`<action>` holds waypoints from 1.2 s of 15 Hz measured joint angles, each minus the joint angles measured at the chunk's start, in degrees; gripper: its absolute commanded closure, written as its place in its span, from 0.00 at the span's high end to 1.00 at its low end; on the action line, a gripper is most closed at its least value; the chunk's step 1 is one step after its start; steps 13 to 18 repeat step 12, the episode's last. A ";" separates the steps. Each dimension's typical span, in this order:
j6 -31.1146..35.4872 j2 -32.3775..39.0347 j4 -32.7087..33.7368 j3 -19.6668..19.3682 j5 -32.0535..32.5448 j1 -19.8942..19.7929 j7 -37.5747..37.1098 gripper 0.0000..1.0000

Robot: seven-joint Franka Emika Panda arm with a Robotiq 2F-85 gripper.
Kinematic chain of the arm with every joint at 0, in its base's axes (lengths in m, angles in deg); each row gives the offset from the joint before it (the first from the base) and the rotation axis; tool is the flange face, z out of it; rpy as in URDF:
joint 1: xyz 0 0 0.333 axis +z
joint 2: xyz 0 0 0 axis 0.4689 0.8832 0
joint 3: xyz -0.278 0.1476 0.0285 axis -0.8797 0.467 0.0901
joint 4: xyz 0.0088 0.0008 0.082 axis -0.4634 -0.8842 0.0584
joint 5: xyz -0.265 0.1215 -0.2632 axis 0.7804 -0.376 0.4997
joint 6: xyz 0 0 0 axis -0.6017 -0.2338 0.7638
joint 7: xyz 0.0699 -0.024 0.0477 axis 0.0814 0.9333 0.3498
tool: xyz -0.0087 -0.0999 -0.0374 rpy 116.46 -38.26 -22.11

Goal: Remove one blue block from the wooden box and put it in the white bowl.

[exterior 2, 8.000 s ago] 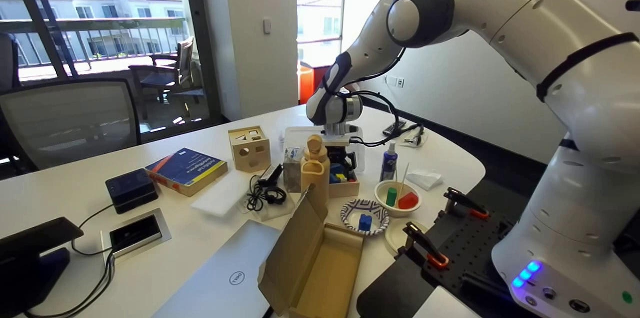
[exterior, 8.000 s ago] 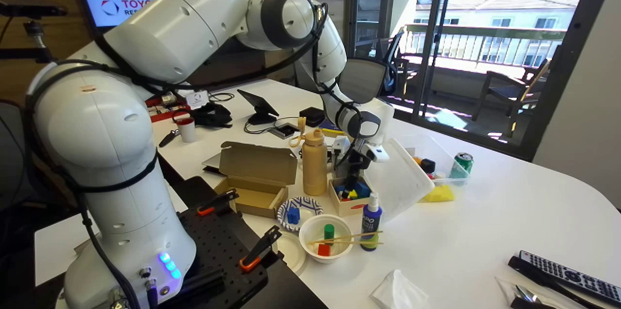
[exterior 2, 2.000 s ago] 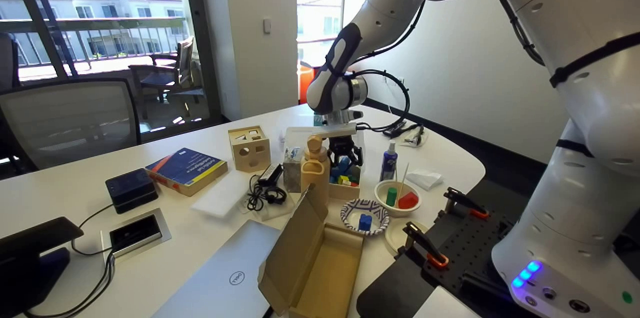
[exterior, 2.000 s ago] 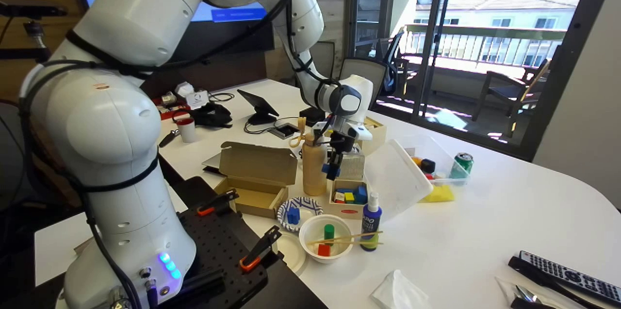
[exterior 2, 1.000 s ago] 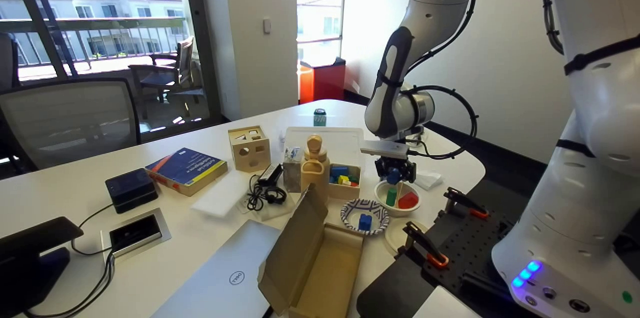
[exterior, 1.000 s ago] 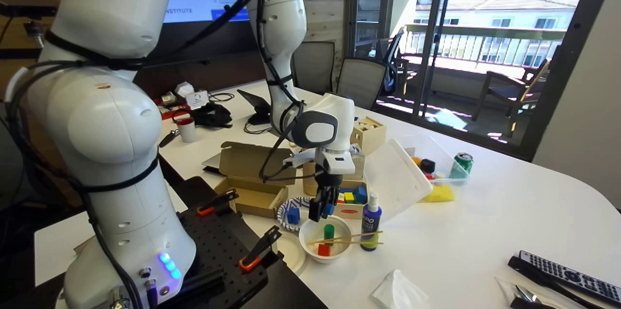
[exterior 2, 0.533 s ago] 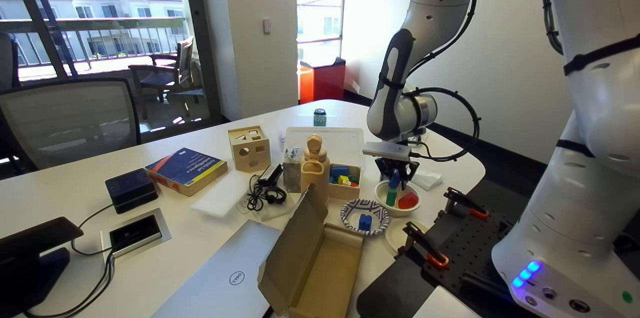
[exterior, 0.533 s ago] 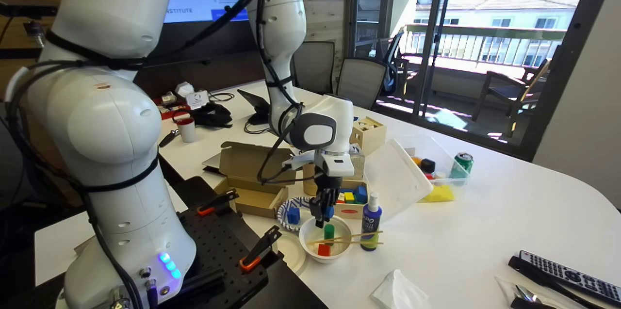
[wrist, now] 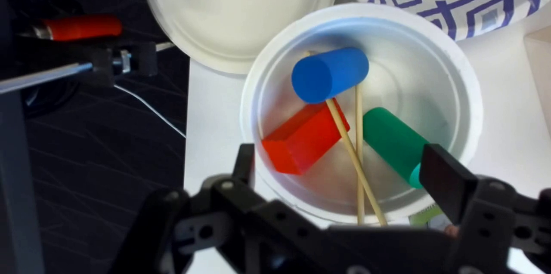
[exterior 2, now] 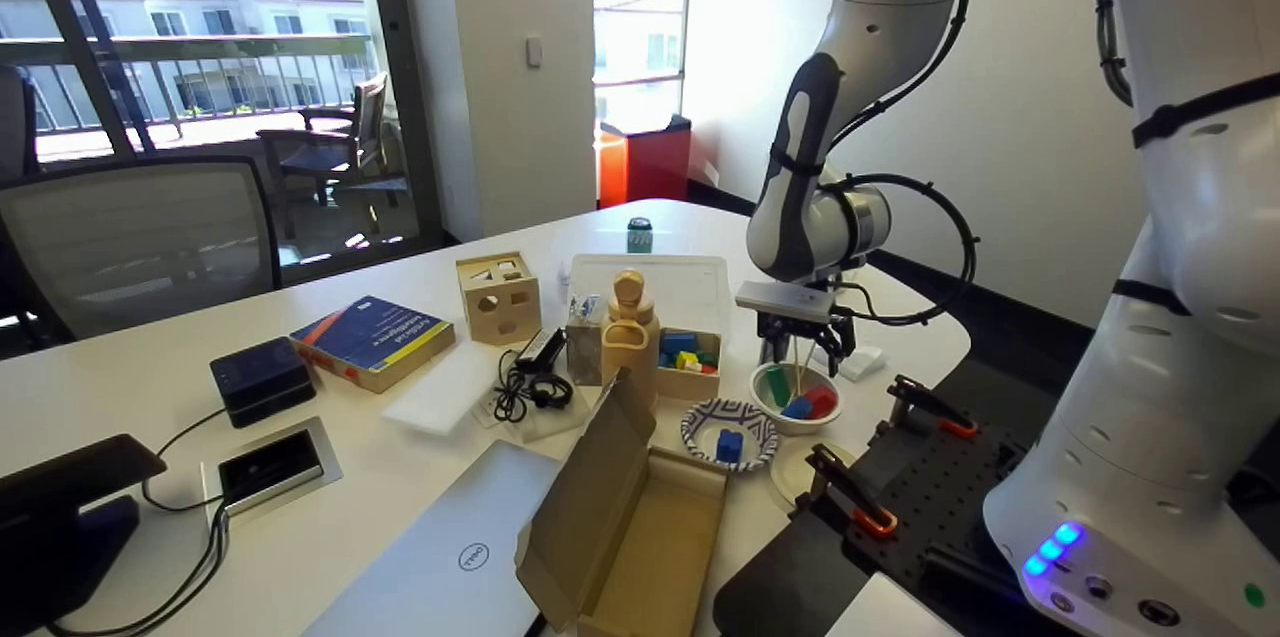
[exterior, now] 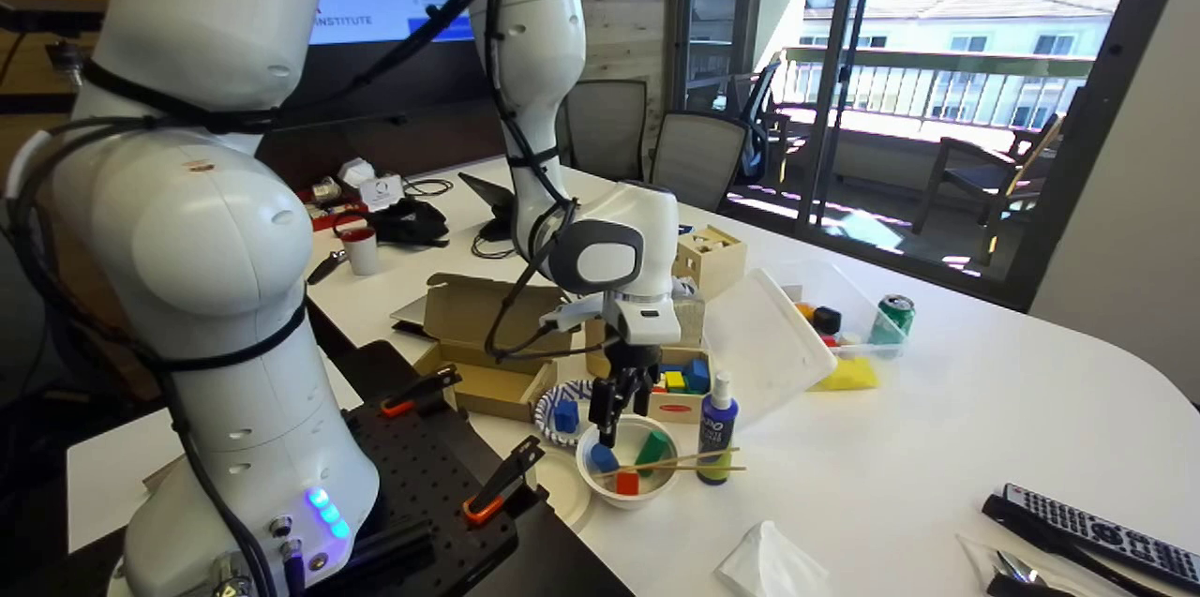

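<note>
Lifting straight up, slowly, shd clear the sticks (wrist: pixel 354 158) w/o nudging them. Gripper (wrist: pixel 342 166) spread & holding nothing; blue block (wrist: pixel 329 75) lying in white bowl (wrist: pixel 469 89), so release looks done.

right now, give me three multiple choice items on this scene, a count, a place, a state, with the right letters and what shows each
1. How many blocks lie in the white bowl?
A) two
B) three
C) five

2. Where is the blue cylinder seen in the wrist view?
A) wooden box
B) cardboard box
C) white bowl

3. How do the fingers stand?
A) apart, holding nothing
B) shut on the blue cylinder
C) shut, holding nothing

1 B: the wrist view shows the blue cylinder, a red block and a green cylinder in it.
2 C: all three views show it inside that bowl.
3 A: the wrist view shows a wide gap between them, no block gripped.
</note>
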 measured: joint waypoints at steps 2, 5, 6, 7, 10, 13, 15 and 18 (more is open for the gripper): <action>0.03 -1.13 -0.62 0.19 0.00 0.09 0.04 1.00; -1.86 -4.85 -1.22 1.77 0.06 0.69 0.18 1.00; -3.79 -6.64 -1.35 2.46 0.28 1.16 0.18 1.00; -5.96 -8.47 -1.42 2.70 0.96 2.03 -0.07 1.00; -12.24 -14.04 -1.46 3.73 4.69 3.70 -2.90 1.00; -15.80 -17.28 -1.45 5.02 7.11 3.46 -4.51 1.00; -15.80 -17.28 -1.45 5.02 7.11 3.46 -4.51 1.00; -15.80 -17.28 -1.45 5.02 7.11 3.46 -4.51 1.00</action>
